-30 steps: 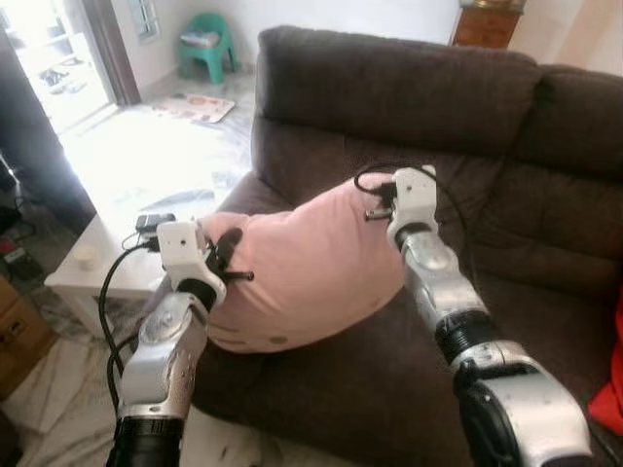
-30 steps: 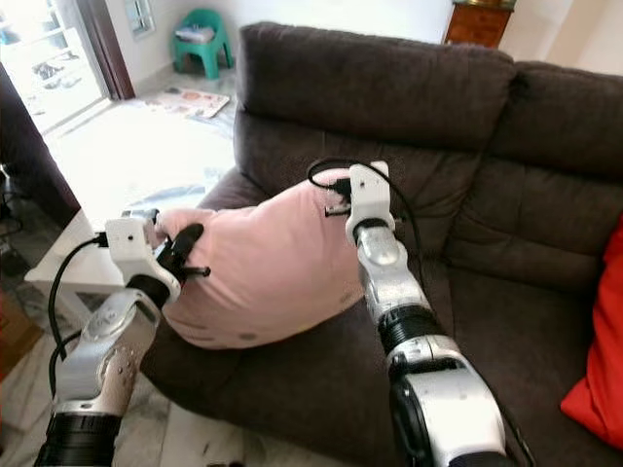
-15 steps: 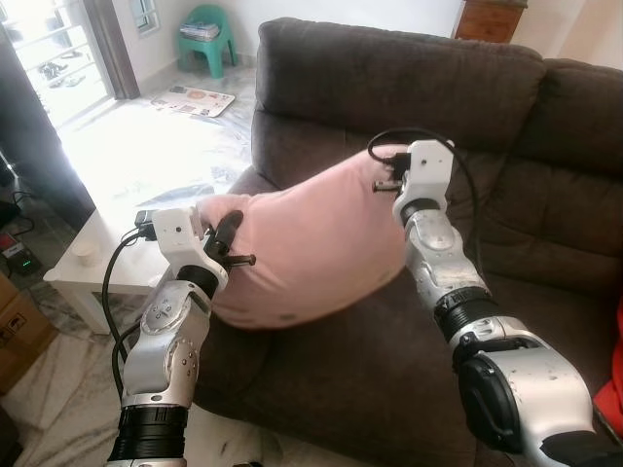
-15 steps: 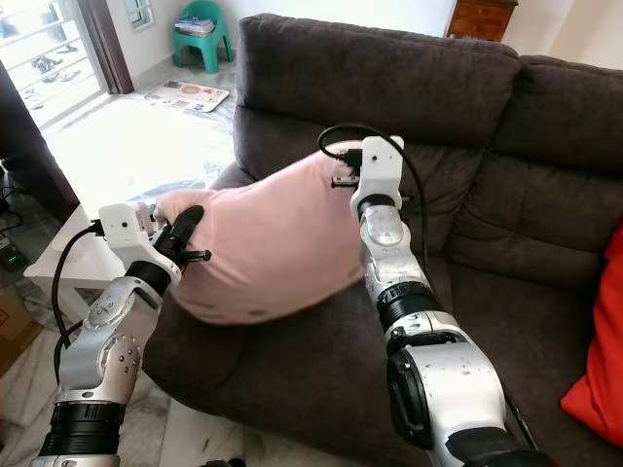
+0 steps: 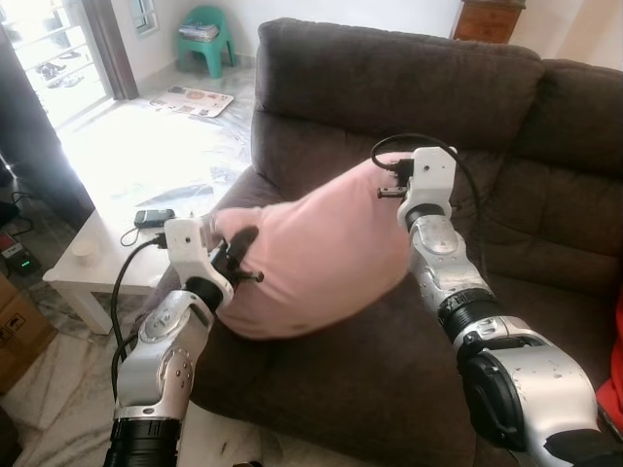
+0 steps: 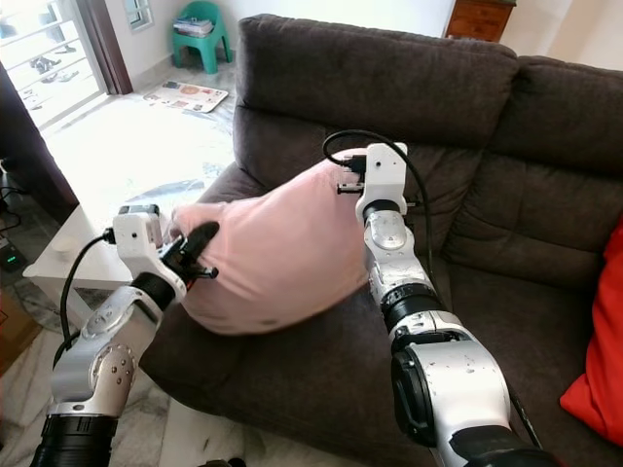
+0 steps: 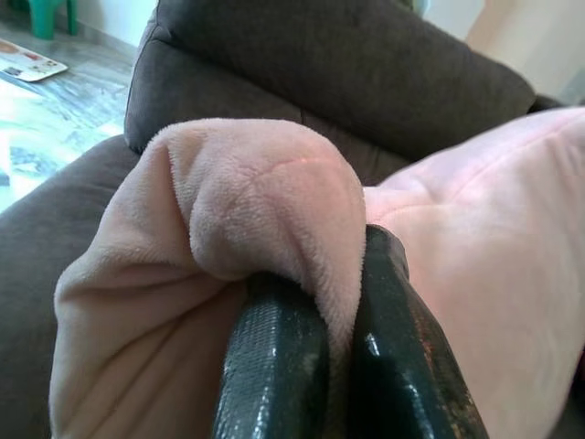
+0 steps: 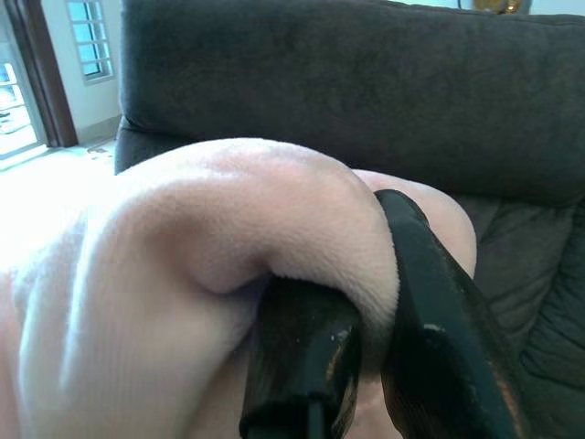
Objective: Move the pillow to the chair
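Pillow (image 5: 321, 248), pink and plush, is held in the middle of the frame above the seat of the brown sofa (image 5: 409, 88), slung between the two arms with its long axis running from lower left to upper right. At its lower left corner the left gripper (image 5: 237, 261) is clamped, and in the left wrist view a fold of fabric is seen pinched tight between the two black fingers (image 7: 274, 366). At the upper right corner the right gripper (image 5: 394, 190) is likewise closed on a bunched fold, as the right wrist view shows. The green chair (image 5: 206, 41) is seen far off at the upper left, beyond the white table (image 5: 97, 263), so the left arm is judged the nearer to it. Compared with a second ago, the pillow has stayed at about the same height above the cushion, and its left end has been carried slightly rightward.
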Controlling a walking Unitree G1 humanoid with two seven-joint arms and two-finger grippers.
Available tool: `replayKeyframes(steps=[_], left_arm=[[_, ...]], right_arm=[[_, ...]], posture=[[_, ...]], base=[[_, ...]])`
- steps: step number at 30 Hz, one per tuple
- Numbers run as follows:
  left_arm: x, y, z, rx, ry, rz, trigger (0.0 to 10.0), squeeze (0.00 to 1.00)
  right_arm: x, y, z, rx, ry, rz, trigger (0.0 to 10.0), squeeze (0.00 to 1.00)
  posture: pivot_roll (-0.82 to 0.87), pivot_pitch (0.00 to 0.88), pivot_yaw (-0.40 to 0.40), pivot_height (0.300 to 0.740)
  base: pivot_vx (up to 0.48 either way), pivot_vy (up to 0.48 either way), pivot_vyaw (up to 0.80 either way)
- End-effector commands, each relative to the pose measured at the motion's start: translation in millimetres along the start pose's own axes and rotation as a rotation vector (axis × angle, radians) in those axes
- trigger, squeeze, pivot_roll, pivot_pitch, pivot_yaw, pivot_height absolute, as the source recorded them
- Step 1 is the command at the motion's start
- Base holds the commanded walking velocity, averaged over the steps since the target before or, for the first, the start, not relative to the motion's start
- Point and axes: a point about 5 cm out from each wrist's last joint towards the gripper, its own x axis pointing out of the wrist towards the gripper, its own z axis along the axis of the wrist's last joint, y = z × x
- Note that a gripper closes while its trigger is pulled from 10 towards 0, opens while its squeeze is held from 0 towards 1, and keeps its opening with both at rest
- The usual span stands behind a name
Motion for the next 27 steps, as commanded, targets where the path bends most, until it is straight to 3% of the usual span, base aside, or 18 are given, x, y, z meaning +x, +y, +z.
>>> replayKeyframes(steps=[1,8,16,19,21,27], left_arm=[[2.7,-7.9,12.5,0.005,-0.051,-0.044,10.0,0.0],[-0.7,-0.4,1.4,0.0,0.004,0.01,10.0,0.0],[-9.0,5.5,-11.3,-0.005,0.068,0.022,10.0,0.0],[-8.8,5.0,-11.4,-0.008,0.071,0.019,10.0,0.0],[-4.9,-1.7,-5.2,-0.057,0.035,-0.019,10.0,0.0],[-4.5,-5.4,-8.8,-0.068,0.059,-0.056,10.0,0.0]], right_arm=[[3.1,9.4,13.2,0.003,-0.041,0.055,10.0,0.0],[-0.4,19.6,1.4,-0.033,0.009,0.131,10.0,0.0],[-1.7,19.5,-2.5,-0.041,0.019,0.139,10.0,0.0],[-0.9,17.1,-0.7,-0.04,0.012,0.122,10.0,0.0],[3.0,8.5,14.4,-0.015,-0.061,0.061,10.0,0.0],[5.9,-9.6,21.1,-0.001,-0.075,-0.065,10.0,0.0]], posture=[[0.09,0.014,-0.053,0.74],[0.1,0.01,-0.054,0.74],[0.1,0.011,-0.055,0.74],[0.1,0.011,-0.055,0.74],[0.1,0.015,-0.056,0.74],[0.1,0.016,-0.056,0.74]], base=[[0.0,0.0,0.0],[0.0,0.0,0.0],[0.0,0.0,0.0],[0.0,0.0,0.0],[0.0,0.0,0.0],[0.0,0.0,0.0]])
